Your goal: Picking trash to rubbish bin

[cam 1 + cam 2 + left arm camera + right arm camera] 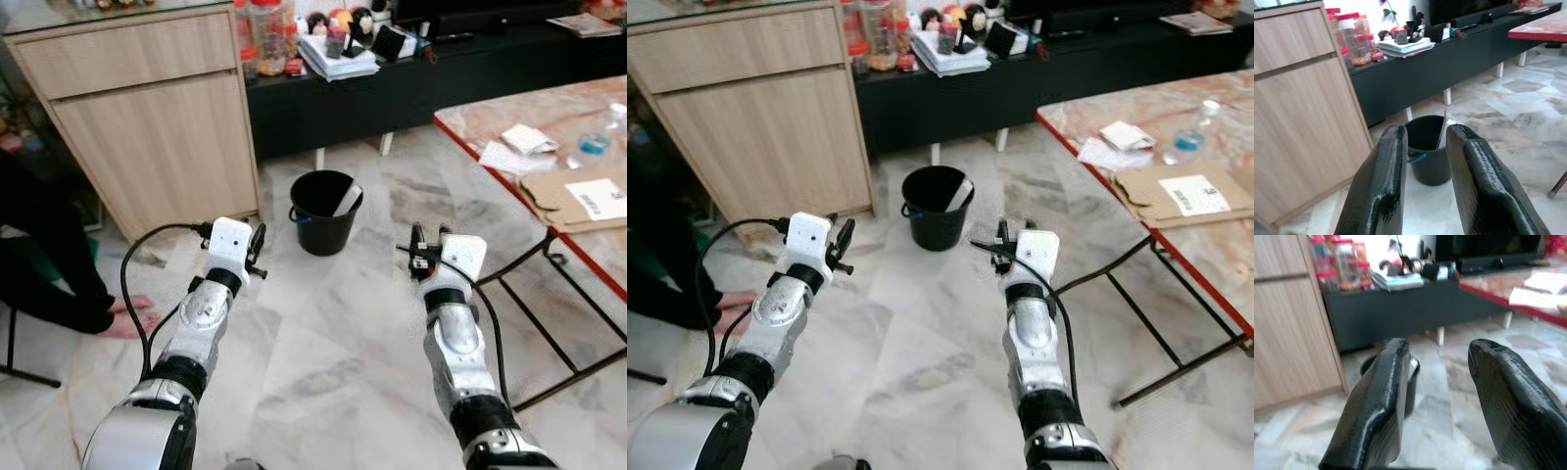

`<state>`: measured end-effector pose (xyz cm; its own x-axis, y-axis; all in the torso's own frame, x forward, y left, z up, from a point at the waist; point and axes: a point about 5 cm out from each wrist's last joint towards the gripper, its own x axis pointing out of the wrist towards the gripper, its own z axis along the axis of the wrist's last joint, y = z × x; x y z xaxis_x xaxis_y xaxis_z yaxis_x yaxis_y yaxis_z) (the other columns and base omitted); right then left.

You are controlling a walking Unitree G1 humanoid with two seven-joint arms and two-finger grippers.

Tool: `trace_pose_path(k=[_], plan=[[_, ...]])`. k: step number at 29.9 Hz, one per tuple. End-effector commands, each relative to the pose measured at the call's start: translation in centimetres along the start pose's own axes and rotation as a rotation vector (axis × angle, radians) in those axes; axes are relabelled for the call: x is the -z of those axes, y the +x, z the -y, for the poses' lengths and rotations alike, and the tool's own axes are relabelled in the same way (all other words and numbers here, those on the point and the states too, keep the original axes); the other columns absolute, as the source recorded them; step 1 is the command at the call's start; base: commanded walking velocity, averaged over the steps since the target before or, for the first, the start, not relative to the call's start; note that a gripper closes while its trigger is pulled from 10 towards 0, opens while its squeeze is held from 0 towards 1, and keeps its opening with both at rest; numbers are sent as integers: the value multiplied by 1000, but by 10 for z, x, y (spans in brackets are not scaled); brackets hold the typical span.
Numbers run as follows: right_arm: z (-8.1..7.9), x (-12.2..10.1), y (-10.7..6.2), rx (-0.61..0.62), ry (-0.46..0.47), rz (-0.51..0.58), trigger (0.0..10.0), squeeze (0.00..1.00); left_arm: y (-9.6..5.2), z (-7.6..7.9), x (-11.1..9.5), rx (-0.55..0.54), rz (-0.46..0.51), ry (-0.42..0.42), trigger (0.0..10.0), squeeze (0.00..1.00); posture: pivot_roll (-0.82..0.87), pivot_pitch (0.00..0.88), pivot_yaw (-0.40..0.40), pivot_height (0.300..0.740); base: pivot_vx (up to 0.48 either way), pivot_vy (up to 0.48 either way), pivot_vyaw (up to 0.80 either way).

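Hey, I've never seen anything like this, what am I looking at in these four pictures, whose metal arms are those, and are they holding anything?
Those are the two silver arms of a humanoid robot that tidies homes. The two wide pictures come from cameras in its head, looking down at a marble floor. The other two come from cameras on its wrists, looking along each gripper's black fingers. The left gripper and right gripper are both open and hold nothing. Ahead on the floor stands a black bucket, the rubbish bin, with a pale scrap already inside. To the right, a red-edged table carries crumpled paper, flattened cardboard and a plastic bottle. A person's bare feet rest on the floor at the left.
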<state>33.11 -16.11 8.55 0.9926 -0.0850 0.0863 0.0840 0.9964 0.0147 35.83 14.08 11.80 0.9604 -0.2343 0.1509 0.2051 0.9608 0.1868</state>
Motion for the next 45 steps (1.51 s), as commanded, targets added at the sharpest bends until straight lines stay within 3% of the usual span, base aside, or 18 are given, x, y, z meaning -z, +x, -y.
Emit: trace_pose_path(k=[1, 13, 23, 28, 35, 45], plan=[[-2, 6, -3, 4, 3, -23, 10000, 0, -7, -3, 11, -19, -47, -13, 10000, 0, 107, 37, -7, 740, 0, 0, 0], [-3, 5, -2, 13, 2, -20, 10000, 0, -11, -4, 16, -37, -65, -1, 10000, 0, 105, 75, -4, 740, 0, 0, -667], [-2, 3, -1, 21, 0, -14, 10000, 0, -12, -1, 17, -48, -68, -19, 10000, 0, 100, 97, -10, 740, 0, -373, -800], [-3, 2, 0, 21, 2, -15, 10000, 0, -11, -3, 17, -55, -69, 15, 10000, 0, 105, 107, -13, 740, 0, -94, -800], [-4, 1, 2, 18, 7, -10, 10000, 0, -11, -3, 16, -59, -59, -16, 10000, 0, 103, 115, -17, 740, 0, -371, -800], [-4, 0, 2, 17, 8, -10, 10000, 0, -11, 0, 15, -59, -48, -30, 10000, 0, 102, 119, -20, 740, 0, 0, -800]])
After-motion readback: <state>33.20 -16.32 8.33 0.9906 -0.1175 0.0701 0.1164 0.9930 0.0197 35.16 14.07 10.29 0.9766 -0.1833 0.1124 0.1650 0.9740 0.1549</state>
